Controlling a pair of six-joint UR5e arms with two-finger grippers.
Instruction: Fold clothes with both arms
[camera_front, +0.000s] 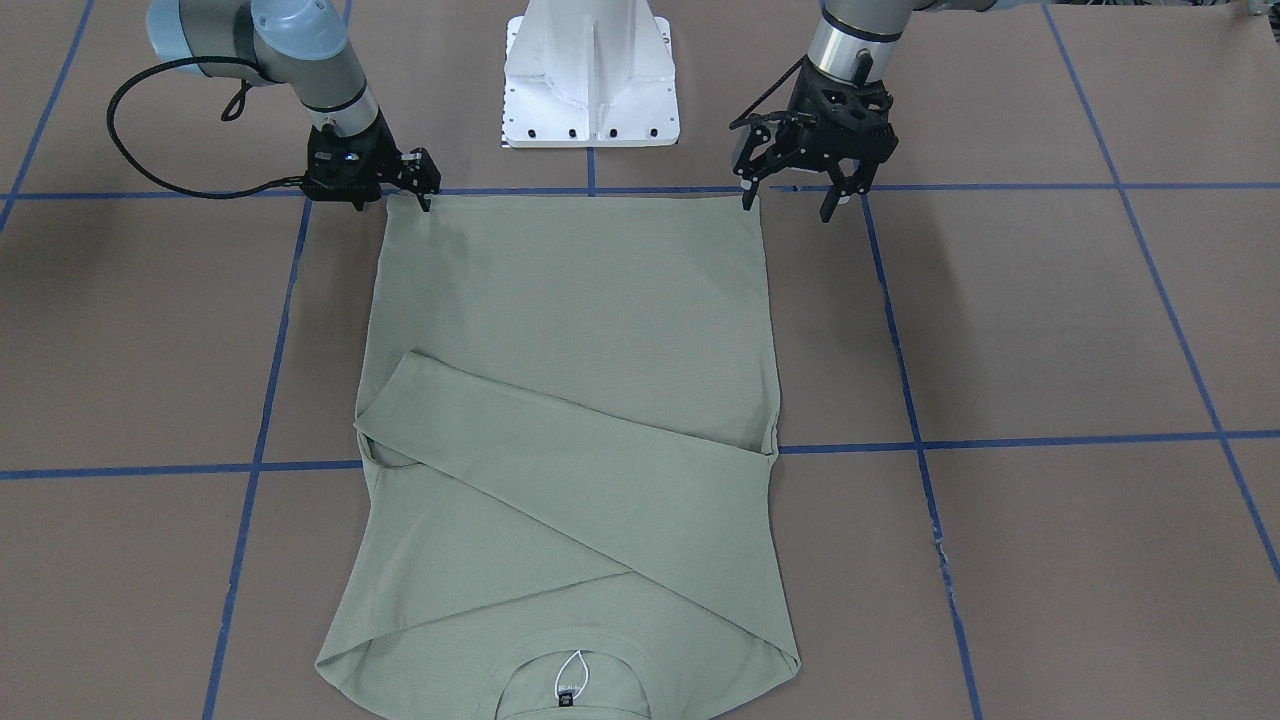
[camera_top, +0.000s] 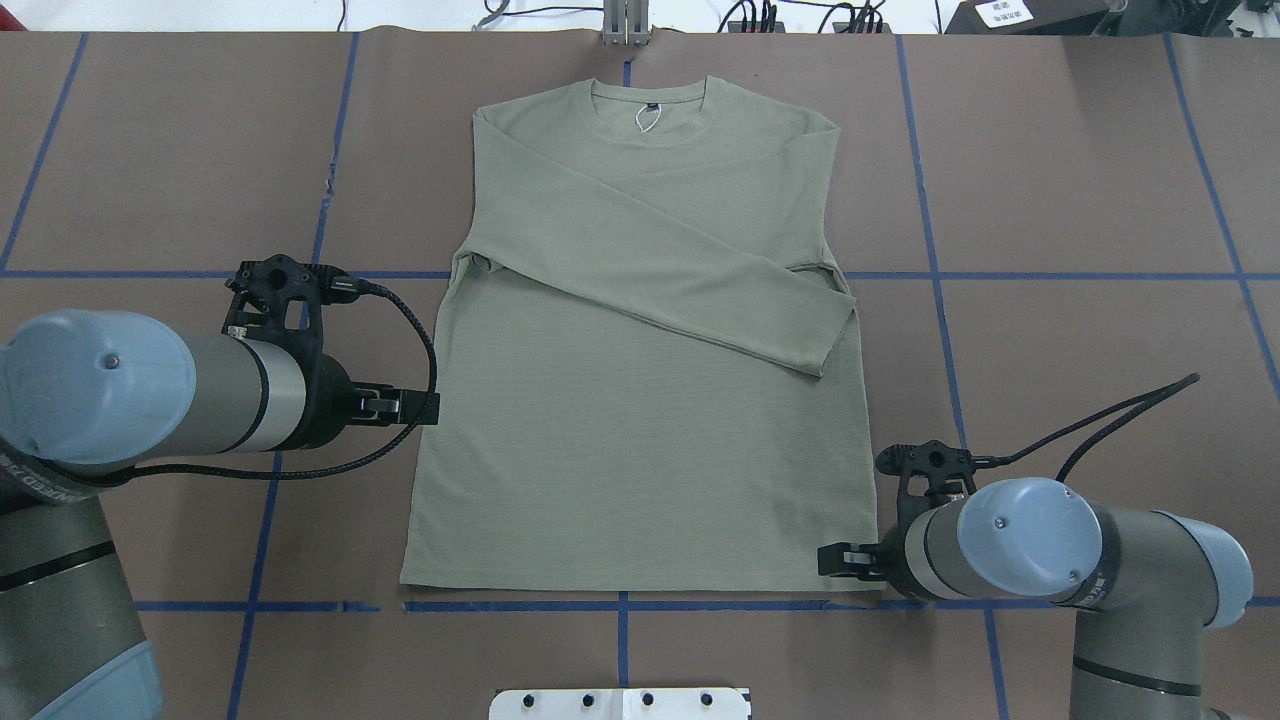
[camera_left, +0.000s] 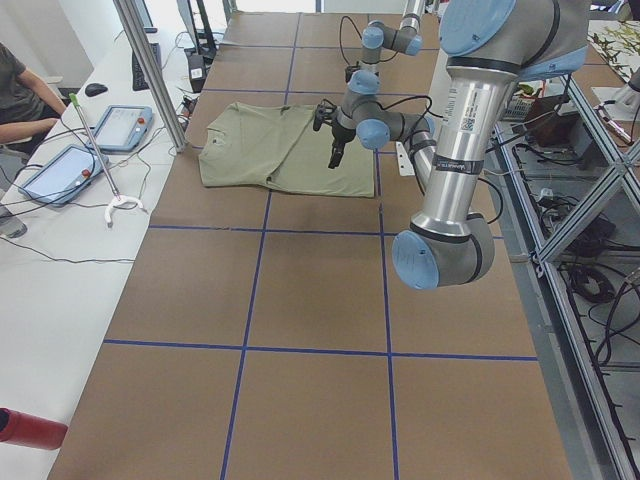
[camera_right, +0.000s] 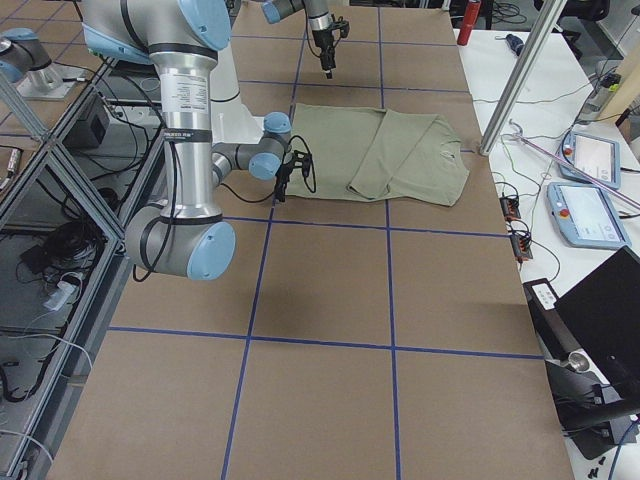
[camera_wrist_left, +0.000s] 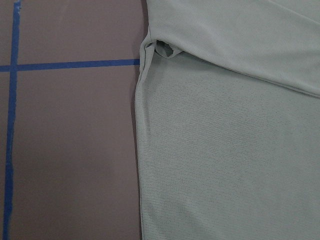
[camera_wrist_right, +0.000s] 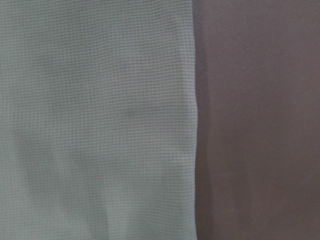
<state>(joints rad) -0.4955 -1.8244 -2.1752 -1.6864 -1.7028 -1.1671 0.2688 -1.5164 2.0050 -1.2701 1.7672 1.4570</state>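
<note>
Sage-green shirt (camera_top: 640, 450) is lying flat in the middle of the brown worktop (camera_top: 1080, 180). The collar is on the side away from the robot and the hem is toward its base, with one long sleeve folded diagonally across the front. The left tool (camera_front: 789, 208) hangs up in the air over the shirt's side edge, fingers spread wide with nothing in them. The right tool (camera_front: 424, 186) sits much lower, right down at its hem corner. That one is spread too, not pinching the cloth.
</note>
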